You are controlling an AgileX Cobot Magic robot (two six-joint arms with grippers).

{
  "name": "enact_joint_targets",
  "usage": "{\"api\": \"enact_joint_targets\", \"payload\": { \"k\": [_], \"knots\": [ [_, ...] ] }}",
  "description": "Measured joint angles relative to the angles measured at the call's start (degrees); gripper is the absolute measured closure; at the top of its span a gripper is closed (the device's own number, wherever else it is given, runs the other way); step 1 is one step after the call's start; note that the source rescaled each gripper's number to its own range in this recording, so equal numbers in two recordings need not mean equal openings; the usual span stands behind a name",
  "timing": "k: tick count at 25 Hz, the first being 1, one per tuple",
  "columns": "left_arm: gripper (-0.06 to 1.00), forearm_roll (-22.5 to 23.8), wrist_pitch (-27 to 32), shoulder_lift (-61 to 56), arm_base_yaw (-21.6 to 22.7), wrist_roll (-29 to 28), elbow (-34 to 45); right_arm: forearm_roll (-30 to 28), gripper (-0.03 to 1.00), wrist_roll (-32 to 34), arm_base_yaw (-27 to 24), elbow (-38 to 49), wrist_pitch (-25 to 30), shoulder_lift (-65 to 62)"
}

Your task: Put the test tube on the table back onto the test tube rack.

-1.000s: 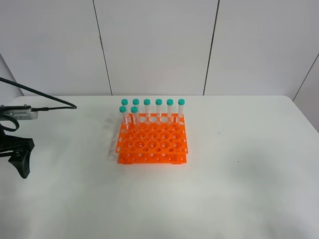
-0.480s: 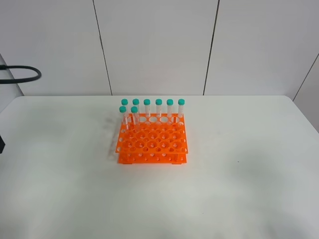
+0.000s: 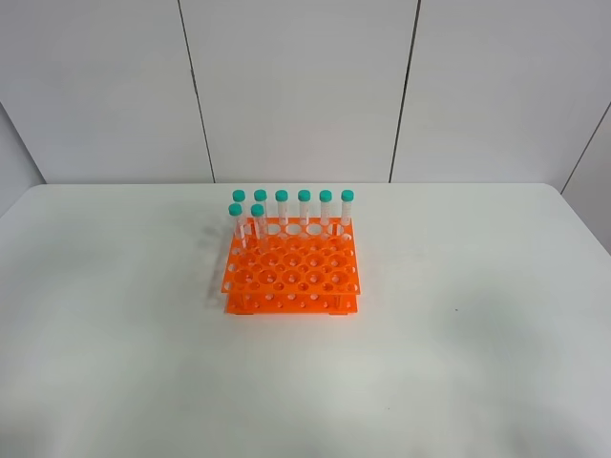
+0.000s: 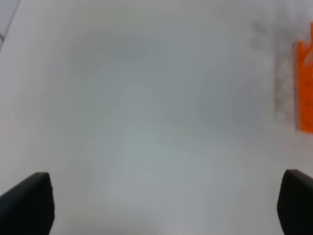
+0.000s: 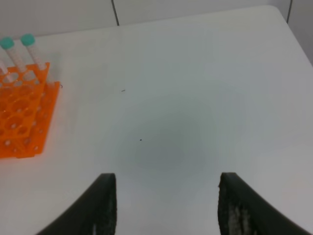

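On table (image 3: 458, 363): test tube rack (image 3: 291, 277), eight tubes (image 3: 304, 208) upright, seemingly.

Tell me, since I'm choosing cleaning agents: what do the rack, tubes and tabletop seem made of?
The test tube rack looks like bright orange moulded plastic, slightly glossy. The tubes seem clear plastic, possibly glass, with teal caps. The table appears smooth matte white, likely laminate.

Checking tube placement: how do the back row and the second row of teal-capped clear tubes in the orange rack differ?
Back row of teal-capped clear tubes: six, spanning the orange plastic rack. Second row of tubes: two only, at the rack's left end, leaving holes empty. Both rows stand upright, and the tubes look identical.
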Motion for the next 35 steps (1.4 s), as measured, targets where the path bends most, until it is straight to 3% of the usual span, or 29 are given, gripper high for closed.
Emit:
{"api": "enact_joint_targets", "payload": {
  "k": [4, 9, 18, 35],
  "knots": [
    [-0.06, 0.0, -5.51, -7.63, 0.0, 0.04, 9.75, 0.0, 0.43, 0.0, 0.0, 0.0, 0.0, 0.0],
    [-0.06, -2.22, -5.78, -14.49, 0.0, 0.04, 16.92, 0.0, 0.43, 0.0, 0.0, 0.0, 0.0, 0.0],
    [-0.06, -2.92, -0.52, -22.5, 0.0, 0.04, 17.55, 0.0, 0.43, 0.0, 0.0, 0.0, 0.0, 0.0],
    [-0.06, -1.86, -0.88, -28.61, 0.0, 0.04, 18.77, 0.0, 0.43, 0.0, 0.0, 0.0, 0.0, 0.0]
  ]
}}
